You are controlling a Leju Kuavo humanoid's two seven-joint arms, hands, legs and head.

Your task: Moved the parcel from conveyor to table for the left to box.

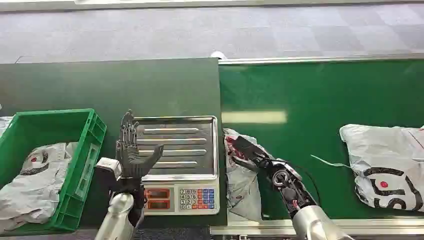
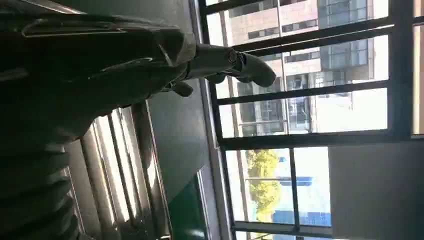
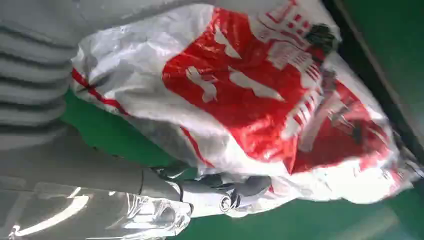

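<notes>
A grey parcel with red print (image 1: 241,182) lies at the left end of the green conveyor belt (image 1: 320,95), against the scale. My right hand (image 1: 252,154) is on its upper part. Close up, the parcel (image 3: 260,95) lies against the palm and the thumb (image 3: 220,192) is at its edge, but the hand is open and does not grip it. My left hand (image 1: 131,149) is raised over the left edge of the scale's metal tray (image 1: 182,145), fingers straight and apart, holding nothing. The left wrist view has those fingers (image 2: 235,65) stretched out against bright windows.
A green crate (image 1: 85,160) at the left holds grey parcels (image 1: 32,180). Another grey parcel (image 1: 387,162) lies on the belt at the right. The scale's keypad (image 1: 197,198) faces me. A dark green table (image 1: 110,87) carries the scale and crate.
</notes>
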